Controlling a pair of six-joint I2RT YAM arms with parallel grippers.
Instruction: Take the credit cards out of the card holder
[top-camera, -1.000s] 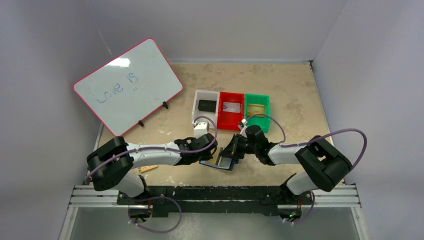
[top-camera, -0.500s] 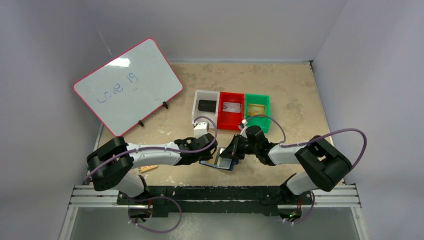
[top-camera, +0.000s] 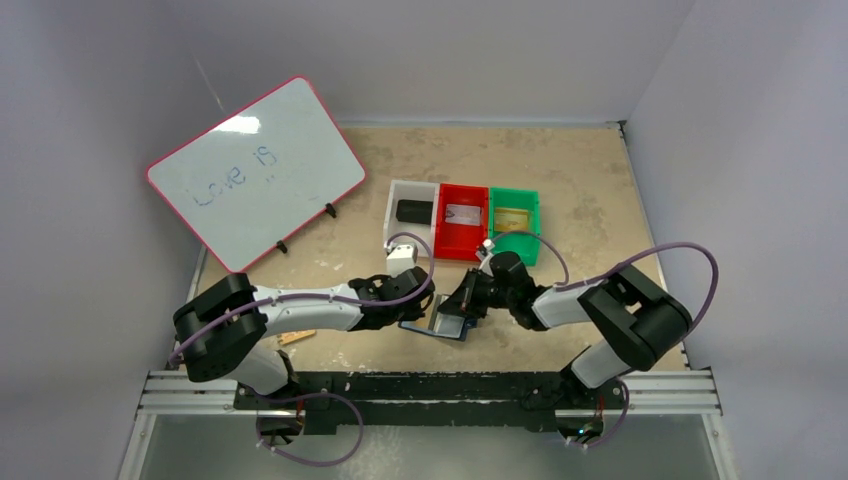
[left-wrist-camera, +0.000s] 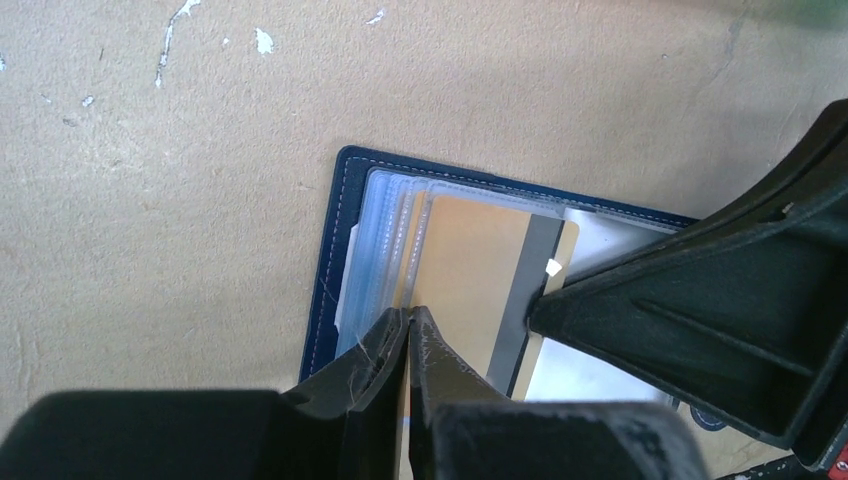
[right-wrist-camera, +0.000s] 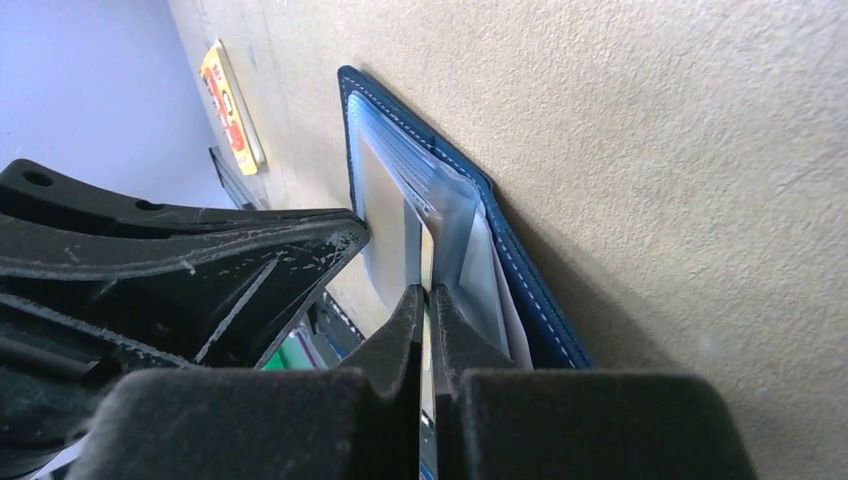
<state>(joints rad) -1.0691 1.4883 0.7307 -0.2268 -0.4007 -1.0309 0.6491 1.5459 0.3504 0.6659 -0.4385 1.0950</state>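
The navy card holder (left-wrist-camera: 327, 290) lies open on the table at the near middle, also in the top view (top-camera: 452, 331), with clear pocket sleeves fanned up. A tan credit card (left-wrist-camera: 470, 280) with a grey stripe stands among the sleeves. My left gripper (left-wrist-camera: 410, 318) is shut, its tips pinching a clear sleeve at the holder's near edge. My right gripper (right-wrist-camera: 424, 292) is shut on the thin edge of the credit card (right-wrist-camera: 426, 255), and its finger (left-wrist-camera: 700, 320) meets the card from the right. The holder's navy cover (right-wrist-camera: 520, 285) lies flat behind.
White (top-camera: 392, 215), red (top-camera: 441, 238) and green (top-camera: 537, 225) bins stand in a row beyond the grippers, each with something inside. A pink-rimmed whiteboard (top-camera: 255, 185) leans at the back left. A small yellowish item (right-wrist-camera: 228, 105) lies by the left arm's base.
My right gripper has closed fully on the card's edge, and the right arm's elbow has swung slightly inward. The left gripper has tightened a little in place.
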